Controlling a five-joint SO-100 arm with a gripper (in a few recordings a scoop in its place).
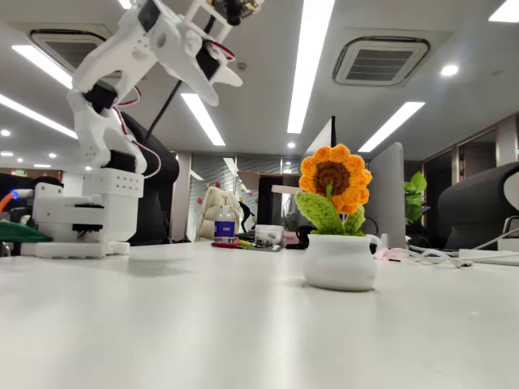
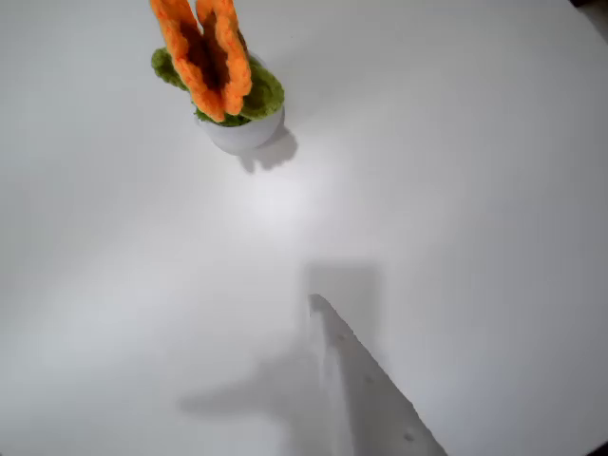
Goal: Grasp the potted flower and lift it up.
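Jaws raised, well apart from potted flower [image 1: 339, 235] on table [image 1: 203, 324]

We see white counter [image 1: 203, 324]: potted flower [image 1: 336, 235] stands upright on it, arm base [image 1: 81, 223] well apart at left, water bottle [image 1: 225, 224] far behind.

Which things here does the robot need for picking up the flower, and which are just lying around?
For the job:
- potted flower, standing upright on the white table
- claw, raised high, not touching the flower

Just lying around:
- water bottle
- monitor
- leafy houseplant
- office chair
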